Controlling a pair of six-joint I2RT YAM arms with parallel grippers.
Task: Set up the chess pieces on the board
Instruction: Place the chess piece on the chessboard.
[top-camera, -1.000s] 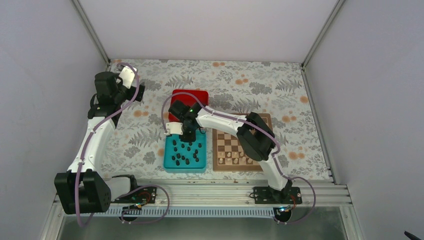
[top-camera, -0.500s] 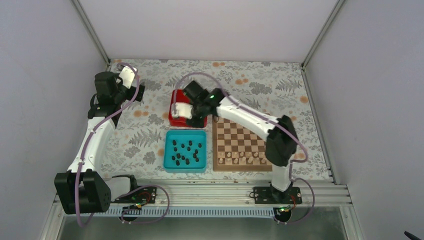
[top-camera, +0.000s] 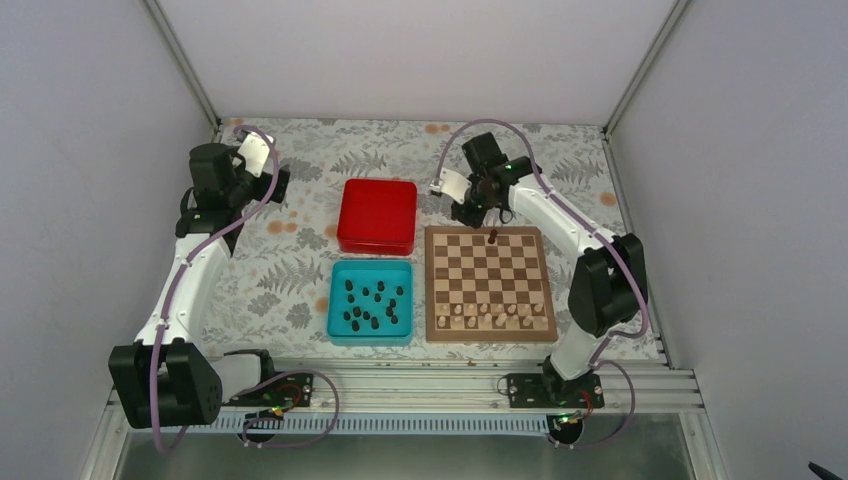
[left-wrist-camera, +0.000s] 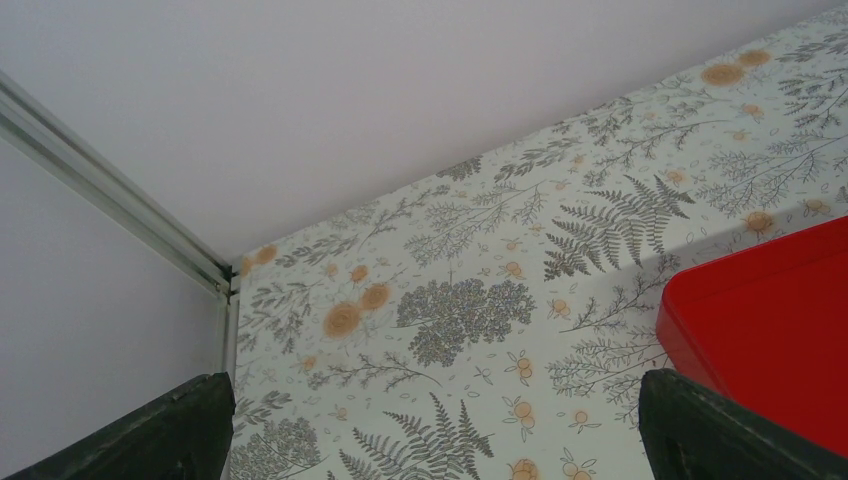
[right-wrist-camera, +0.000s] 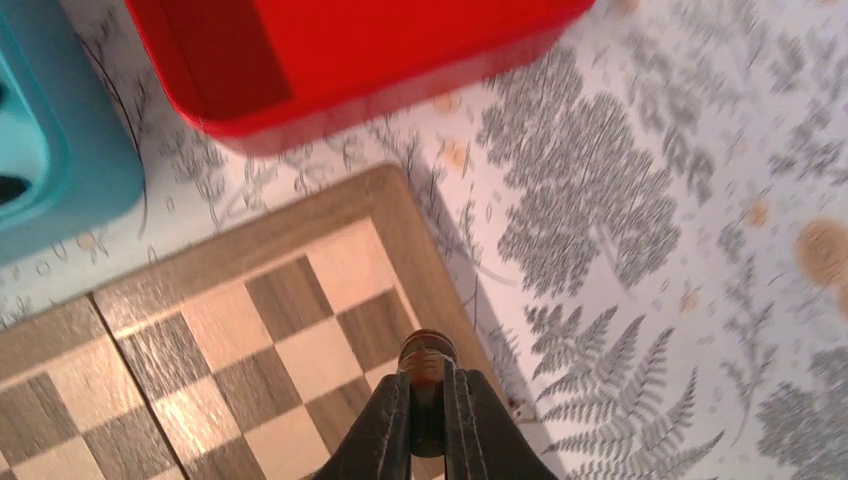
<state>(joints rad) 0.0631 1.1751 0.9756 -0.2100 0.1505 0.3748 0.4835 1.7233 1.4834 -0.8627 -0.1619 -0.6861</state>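
Clamping one dark chess piece (right-wrist-camera: 427, 352), right pincer (right-wrist-camera: 427, 392) is hovering over board (right-wrist-camera: 250, 340) far row; a tilted release is probably risking a topple.

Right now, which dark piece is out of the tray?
The dark piece clamped in the right fingers above the far edge of the board. All the others lie in the teal tray.

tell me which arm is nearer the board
right. the right arm holds a dark chess piece at the board's far edge; the left arm sits far off, beyond the red box
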